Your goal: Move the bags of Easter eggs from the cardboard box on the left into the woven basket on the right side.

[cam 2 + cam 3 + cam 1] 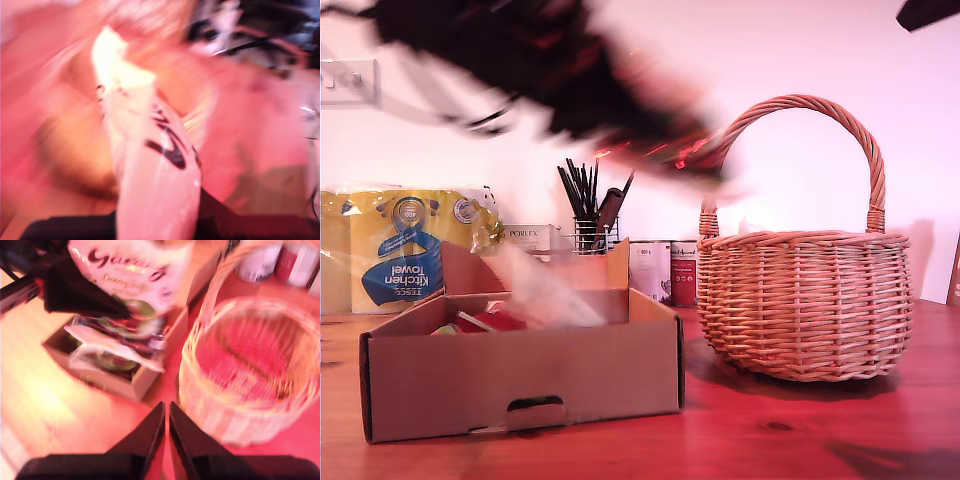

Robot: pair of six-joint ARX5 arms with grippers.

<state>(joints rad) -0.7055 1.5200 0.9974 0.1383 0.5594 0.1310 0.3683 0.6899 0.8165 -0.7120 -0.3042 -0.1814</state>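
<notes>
My first gripper (155, 222) is shut on a cream-white bag of Easter eggs (150, 165) with dark lettering, heavily blurred. The second wrist view shows that gripper (85, 295) holding the bag (130, 270) above the cardboard box (145, 382), where more bags (115, 347) lie. In the exterior view the first arm (620, 110) is a dark smear running from the upper left toward the woven basket's (805, 300) handle, above the box (520, 375). My second gripper (166, 422) is shut on nothing, high over the table between box and basket (210, 410).
At the back of the exterior view are a yellow-and-blue kitchen towel pack (405, 245), a wire pot of black brushes (590, 215) and tins (665, 270). A dark arm part (930, 10) shows at that view's top right corner. The table (770, 430) is red-brown wood.
</notes>
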